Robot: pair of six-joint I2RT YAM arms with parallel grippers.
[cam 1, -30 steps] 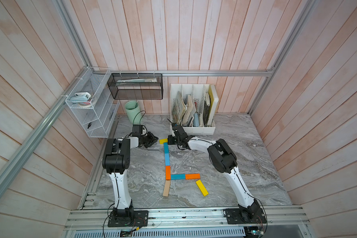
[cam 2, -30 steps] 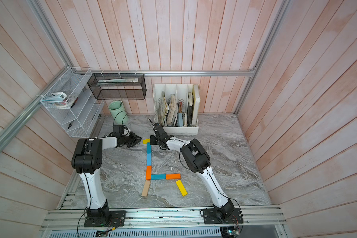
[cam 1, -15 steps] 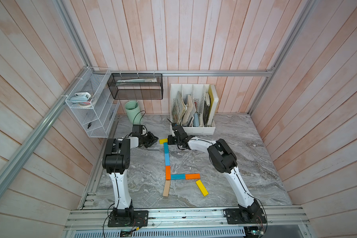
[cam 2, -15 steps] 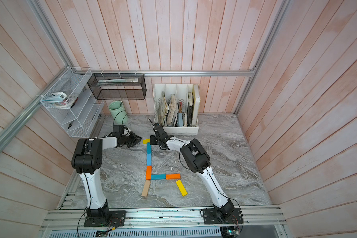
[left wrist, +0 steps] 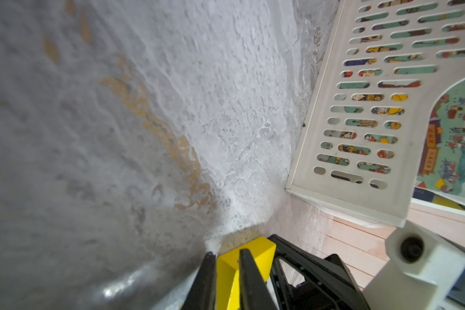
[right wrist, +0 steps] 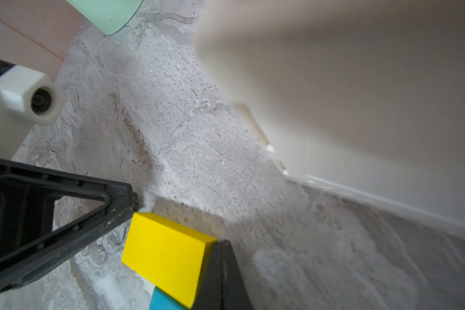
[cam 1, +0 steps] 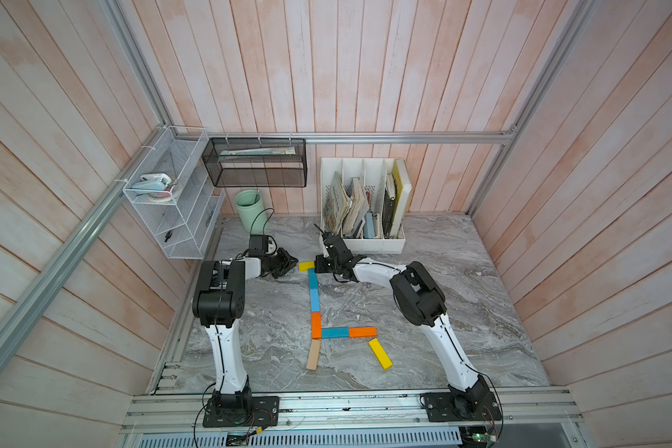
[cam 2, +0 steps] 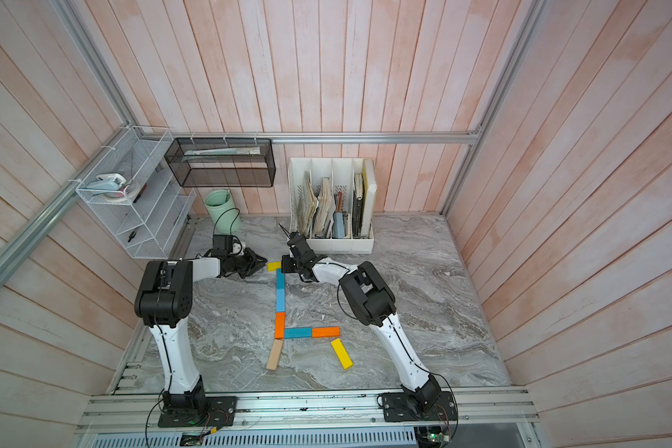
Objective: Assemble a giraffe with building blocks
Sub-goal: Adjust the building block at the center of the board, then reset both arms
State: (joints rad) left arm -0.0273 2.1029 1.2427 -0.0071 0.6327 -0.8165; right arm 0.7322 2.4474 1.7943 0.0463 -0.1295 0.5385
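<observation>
The giraffe lies flat on the marble in both top views. It has a neck of blue building blocks (cam 1: 313, 294) over an orange one (cam 1: 316, 325), a blue-and-orange body (cam 1: 348, 332), a tan leg (cam 1: 313, 354) and a yellow leg (cam 1: 380, 353). The yellow head block (cam 1: 306, 266) (right wrist: 167, 252) sits across the neck's far end. My left gripper (cam 1: 293, 260) (left wrist: 226, 251) meets its left end, and yellow fills the narrow gap between the fingers. My right gripper (cam 1: 317, 267) (right wrist: 222, 243) is shut, with its tip against the block's right end.
A white file holder (cam 1: 365, 244) full of books stands just behind the right gripper. A mint cup (cam 1: 249, 209) is at the back left. A white wire shelf (cam 1: 163, 217) and a black mesh basket (cam 1: 257, 163) hang on the walls.
</observation>
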